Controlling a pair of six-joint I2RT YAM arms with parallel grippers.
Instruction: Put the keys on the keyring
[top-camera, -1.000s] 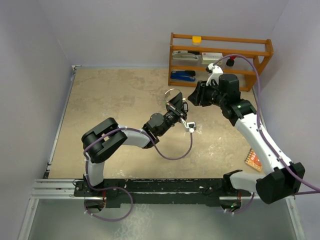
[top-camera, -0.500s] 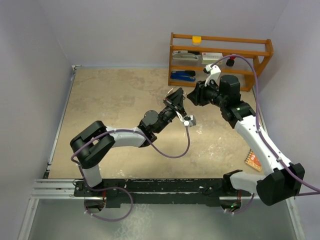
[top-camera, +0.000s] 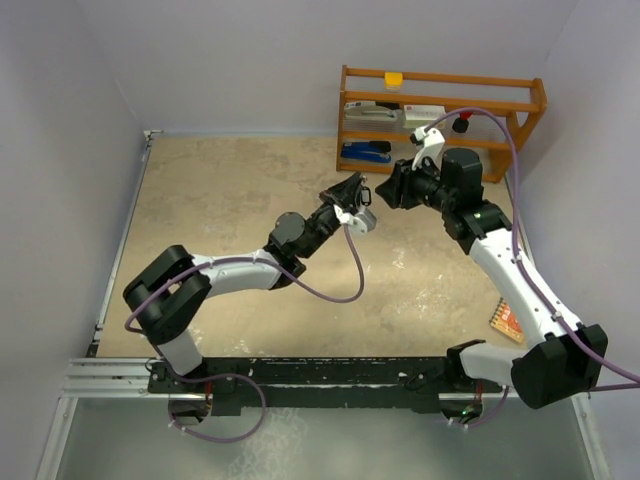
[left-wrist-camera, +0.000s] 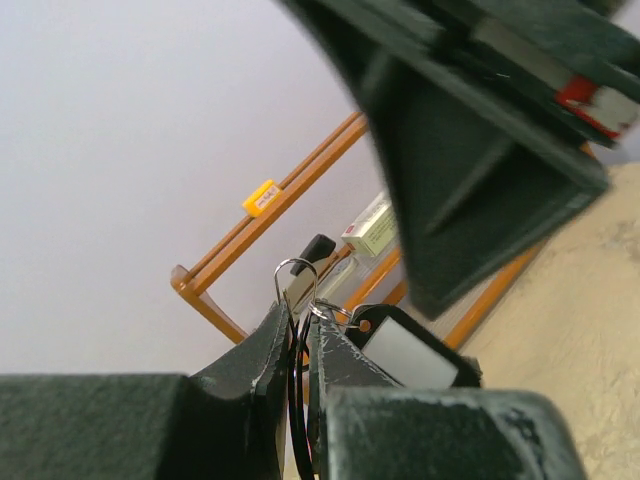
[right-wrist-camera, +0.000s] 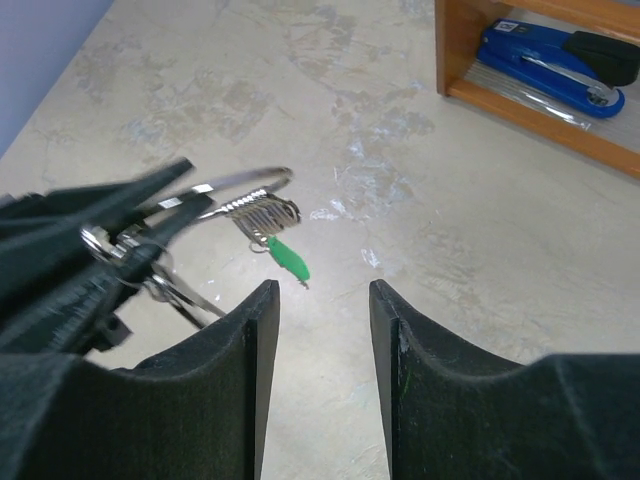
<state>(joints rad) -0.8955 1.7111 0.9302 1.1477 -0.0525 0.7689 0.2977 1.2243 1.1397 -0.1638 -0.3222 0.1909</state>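
My left gripper (left-wrist-camera: 298, 328) was clenched on the keyring (right-wrist-camera: 245, 182), holding it up above the table (right-wrist-camera: 480, 250). The wire loop stuck out past the fingertips. A cluster of silver keys (right-wrist-camera: 264, 213) hung from the ring, and the green-headed key (right-wrist-camera: 288, 258) dangled just below them. My right gripper (right-wrist-camera: 320, 300) faced the ring from close by, its fingers apart with nothing between them. Behind it, the blue stapler (right-wrist-camera: 535, 55) lay on the wooden shelf (top-camera: 440, 80).
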